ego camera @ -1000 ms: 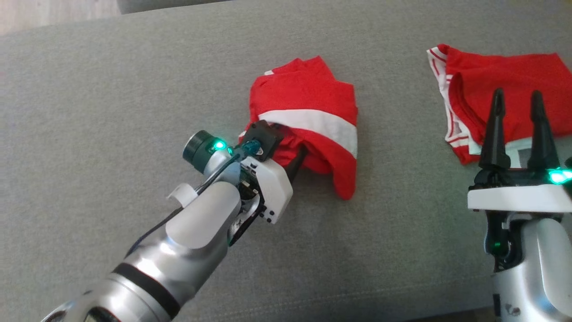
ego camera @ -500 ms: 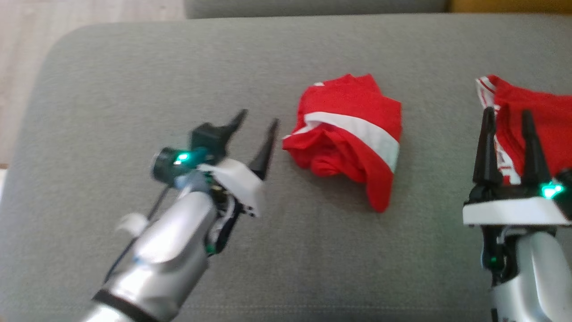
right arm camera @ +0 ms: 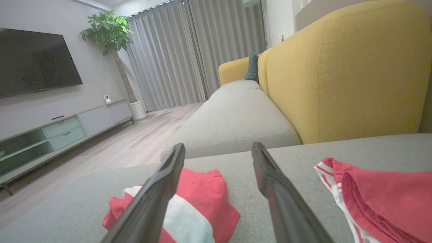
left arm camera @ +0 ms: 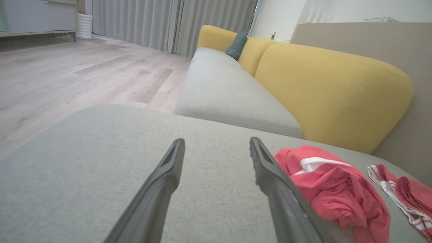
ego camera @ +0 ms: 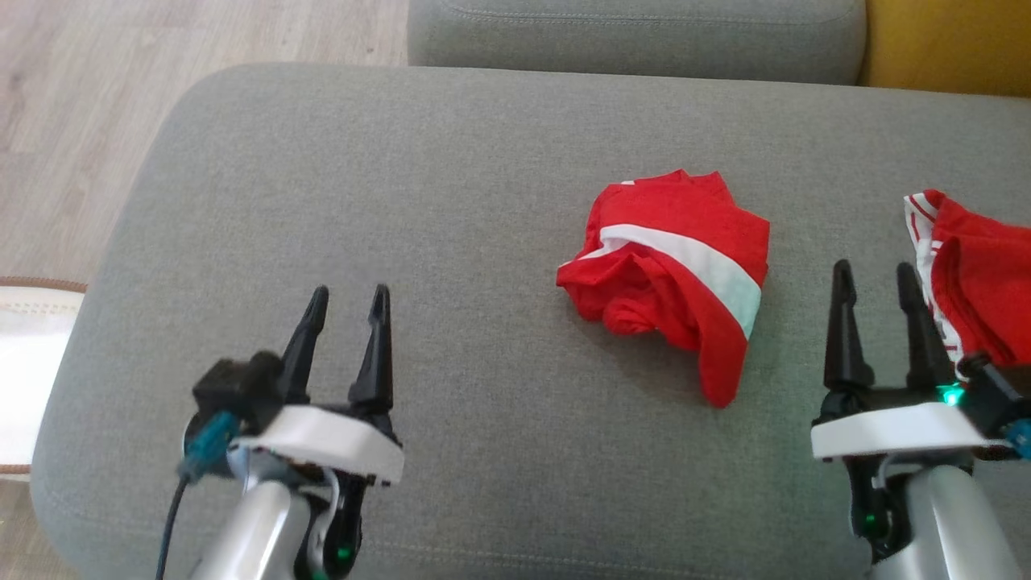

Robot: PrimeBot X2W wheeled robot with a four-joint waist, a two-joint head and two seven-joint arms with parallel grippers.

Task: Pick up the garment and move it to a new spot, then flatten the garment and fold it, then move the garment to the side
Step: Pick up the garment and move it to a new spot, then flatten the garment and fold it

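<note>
The garment (ego camera: pixel 676 282) is red with a broad white band and lies bunched in a loose heap on the grey cushion (ego camera: pixel 451 185), right of centre. My left gripper (ego camera: pixel 350 292) stands open at the lower left, well apart from the heap, with nothing between its fingers. In the left wrist view the garment (left arm camera: pixel 337 189) sits just right of my open left gripper (left arm camera: pixel 216 141). My right gripper (ego camera: pixel 874 267) is open and empty at the lower right. In the right wrist view the garment (right arm camera: pixel 202 195) lies behind the left finger of the right gripper (right arm camera: pixel 218 145).
A second red garment with white striped trim (ego camera: pixel 983 274) lies at the cushion's right edge, close to my right gripper. Wooden floor (ego camera: pixel 72 121) runs past the cushion's left edge. A yellow sofa back (left arm camera: pixel 330 91) rises beyond the far side.
My left gripper has come off the garment's near edge and pulled back to the lower left, empty. The garment stays in a heap. The head camera has shifted too.
</note>
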